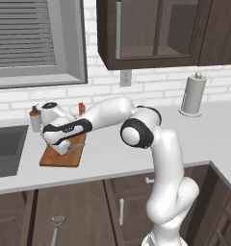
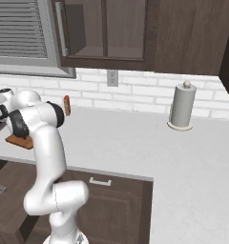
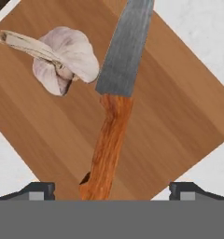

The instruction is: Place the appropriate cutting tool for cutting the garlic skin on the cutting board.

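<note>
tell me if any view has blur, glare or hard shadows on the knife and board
Hand view: knife, garlic and cutting board are sharp, evenly lit, no glare, no clear cast shadow. Left base view: the board is small and coarse, half hidden by the arm. Right base view: only a soft-edged corner shows.

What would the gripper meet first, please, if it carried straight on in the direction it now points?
Most likely the knife: in the hand view its orange handle lies midway between the open gripper fingers, on the cutting board, with the garlic off to one side. How far off it lies is unclear.
</note>
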You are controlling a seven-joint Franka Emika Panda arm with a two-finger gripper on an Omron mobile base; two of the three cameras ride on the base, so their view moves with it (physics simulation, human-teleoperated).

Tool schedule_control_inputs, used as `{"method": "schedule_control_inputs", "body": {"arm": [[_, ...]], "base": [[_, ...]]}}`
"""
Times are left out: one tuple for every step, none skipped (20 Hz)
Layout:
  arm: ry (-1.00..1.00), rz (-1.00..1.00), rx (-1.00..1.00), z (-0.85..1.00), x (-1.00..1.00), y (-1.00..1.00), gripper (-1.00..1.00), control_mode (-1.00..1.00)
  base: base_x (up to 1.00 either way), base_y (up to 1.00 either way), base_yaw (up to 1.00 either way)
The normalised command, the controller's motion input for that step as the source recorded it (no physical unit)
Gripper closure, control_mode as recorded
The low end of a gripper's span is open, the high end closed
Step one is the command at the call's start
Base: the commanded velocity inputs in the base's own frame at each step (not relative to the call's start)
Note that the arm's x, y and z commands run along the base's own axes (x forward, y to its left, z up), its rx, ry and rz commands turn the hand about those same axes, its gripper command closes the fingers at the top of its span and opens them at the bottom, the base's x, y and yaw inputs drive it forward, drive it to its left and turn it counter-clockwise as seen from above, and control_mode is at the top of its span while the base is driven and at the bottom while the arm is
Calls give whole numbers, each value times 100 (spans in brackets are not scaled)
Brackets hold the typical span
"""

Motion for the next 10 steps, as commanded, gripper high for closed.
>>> {"method": "schedule_control_inputs", "body": {"arm": [[-11, 0, 0, 27, -29, -17, -100, -100], [-10, 0, 0, 15, -31, -19, -100, -100], [-8, 0, 0, 5, -35, -19, -100, -100], [-9, 0, 0, 1, -39, -24, -100, -100], [-9, 0, 0, 0, -41, -31, -100, -100], [-9, 0, 0, 0, -43, -35, -100, -100], [-8, 0, 0, 0, -42, -40, -100, -100], [-7, 0, 0, 4, -39, -46, -100, -100], [-7, 0, 0, 9, -38, -51, -100, -100], [-6, 0, 0, 11, -34, -57, -100, -100]], "base": [[0, 0, 0], [0, 0, 0], [0, 0, 0], [0, 0, 0], [0, 0, 0], [0, 0, 0], [0, 0, 0], [0, 0, 0], [0, 0, 0], [0, 0, 0]]}}
